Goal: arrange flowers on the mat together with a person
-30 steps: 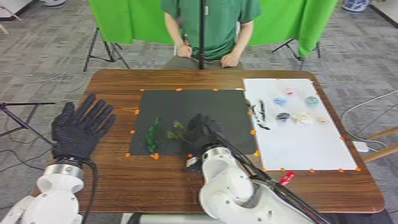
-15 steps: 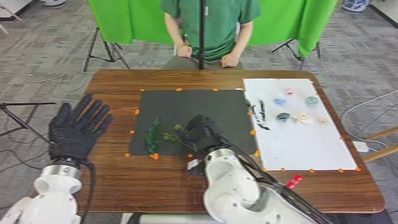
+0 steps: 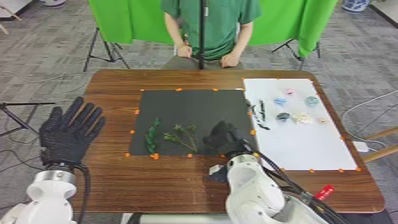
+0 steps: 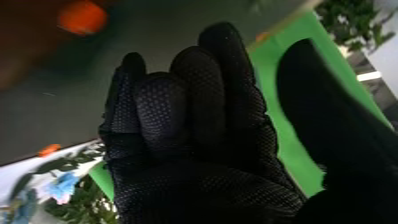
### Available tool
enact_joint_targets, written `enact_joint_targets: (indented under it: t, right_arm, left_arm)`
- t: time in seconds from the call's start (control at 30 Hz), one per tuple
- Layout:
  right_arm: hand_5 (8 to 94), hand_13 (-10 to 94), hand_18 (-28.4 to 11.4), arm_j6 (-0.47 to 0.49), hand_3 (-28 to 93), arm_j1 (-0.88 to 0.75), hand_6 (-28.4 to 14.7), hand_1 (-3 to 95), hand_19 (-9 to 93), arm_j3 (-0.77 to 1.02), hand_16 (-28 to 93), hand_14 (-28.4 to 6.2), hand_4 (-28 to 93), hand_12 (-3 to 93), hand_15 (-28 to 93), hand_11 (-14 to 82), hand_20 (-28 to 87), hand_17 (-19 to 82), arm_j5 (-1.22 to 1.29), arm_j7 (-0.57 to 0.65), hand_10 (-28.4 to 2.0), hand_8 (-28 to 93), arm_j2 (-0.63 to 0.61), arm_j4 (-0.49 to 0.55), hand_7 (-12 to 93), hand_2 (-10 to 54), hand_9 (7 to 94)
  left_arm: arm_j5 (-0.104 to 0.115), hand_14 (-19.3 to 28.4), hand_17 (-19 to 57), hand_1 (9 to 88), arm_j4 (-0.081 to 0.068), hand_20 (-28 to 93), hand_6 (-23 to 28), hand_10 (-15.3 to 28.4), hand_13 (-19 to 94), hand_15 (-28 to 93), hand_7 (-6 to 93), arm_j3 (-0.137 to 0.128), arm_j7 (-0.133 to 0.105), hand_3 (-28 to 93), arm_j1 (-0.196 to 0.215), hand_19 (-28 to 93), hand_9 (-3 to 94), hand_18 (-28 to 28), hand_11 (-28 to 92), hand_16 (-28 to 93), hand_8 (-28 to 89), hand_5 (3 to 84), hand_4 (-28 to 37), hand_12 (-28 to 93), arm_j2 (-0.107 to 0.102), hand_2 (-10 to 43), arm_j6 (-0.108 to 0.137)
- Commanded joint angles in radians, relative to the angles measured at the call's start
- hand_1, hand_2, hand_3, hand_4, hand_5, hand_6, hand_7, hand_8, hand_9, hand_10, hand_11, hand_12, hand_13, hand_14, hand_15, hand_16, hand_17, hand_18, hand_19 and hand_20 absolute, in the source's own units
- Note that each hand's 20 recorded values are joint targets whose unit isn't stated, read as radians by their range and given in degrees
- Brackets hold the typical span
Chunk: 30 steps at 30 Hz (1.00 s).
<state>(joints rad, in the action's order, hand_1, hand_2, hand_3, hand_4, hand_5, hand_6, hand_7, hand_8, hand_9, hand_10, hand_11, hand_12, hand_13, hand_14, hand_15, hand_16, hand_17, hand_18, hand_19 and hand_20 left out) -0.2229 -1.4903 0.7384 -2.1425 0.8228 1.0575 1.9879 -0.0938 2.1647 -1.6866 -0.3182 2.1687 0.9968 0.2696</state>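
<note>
Sprig of pale green leaves point(image 3: 183, 131) lies flat on the near part of the dark mat point(image 3: 182, 107), its long axis slanting so that the stem end points back toward the robot and slightly right. The right hand point(image 3: 225, 137) is just to its right, apart from it, and much nearer than the left hand point(image 3: 67, 140). In the right wrist view its fingers point(image 4: 204, 95) extend loosely, the thumb point(image 4: 315, 95) well apart, nothing clasped. A longer leafy stem point(image 3: 152, 136) lies left of the sprig, running nearly straight away from the robot.

The coming move probably falls to the right hand: outward to the right and forward, where dark leaves point(image 3: 259, 119) lie by the left edge of the white sheet point(image 3: 306, 150), with a blue flower point(image 3: 280, 101) and a cream flower point(image 3: 303, 119) farther across. A thin stem would be best pinched across its length.

The left hand is open beside the mat, at the left of the brown desk point(image 3: 133, 185). Beyond are green cloth point(image 3: 124, 22) and grey carpet point(image 3: 44, 65).
</note>
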Motion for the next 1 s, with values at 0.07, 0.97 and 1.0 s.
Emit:
enact_joint_targets:
  t: [0.07,0.97,1.0]
  right_arm:
    - [69.6,53,-25.0,0.087,73,0.016,-5.2,50.1,82,-0.068,41,-19.7,-24,52.0,75,46.0,21,25,0.024,-0.024,-17.3,7,0.006,0.024,32,4.3,64.8]
    - [65.1,50,-26.2,-0.248,77,-0.068,-6.9,28.9,81,0.120,36,-22.0,-18,36.0,74,51.3,14,22,0.153,-0.112,-20.9,-11,-0.071,0.062,24,9.6,61.1]
    - [62.8,48,-25.6,-0.295,77,-0.082,-7.5,28.0,80,0.153,34,-22.0,-18,34.3,73,49.3,13,21,0.223,-0.200,-21.0,-11,-0.085,0.059,22,10.1,60.0]
  left_arm:
    - [0.020,14.6,-5.5,26.2,-0.007,13,7.6,14.7,29,31,11.4,0.024,0.008,73,0.008,38,38.2,14.9,19,-8,-9,43.5,-28.3,8,0.004,16.1,-0.014]
    - [0.025,14.6,-5.5,25.7,0.002,13,7.6,14.8,29,31,11.9,-0.010,-0.010,73,0.036,38,38.2,14.8,20,-8,-9,43.7,-28.3,9,0.017,16.4,-0.013]
    - [0.021,14.6,-5.6,25.7,0.000,13,7.6,14.8,29,31,11.9,-0.012,-0.008,73,0.034,38,38.2,14.9,20,-8,-9,43.7,-28.3,9,0.017,16.5,-0.014]
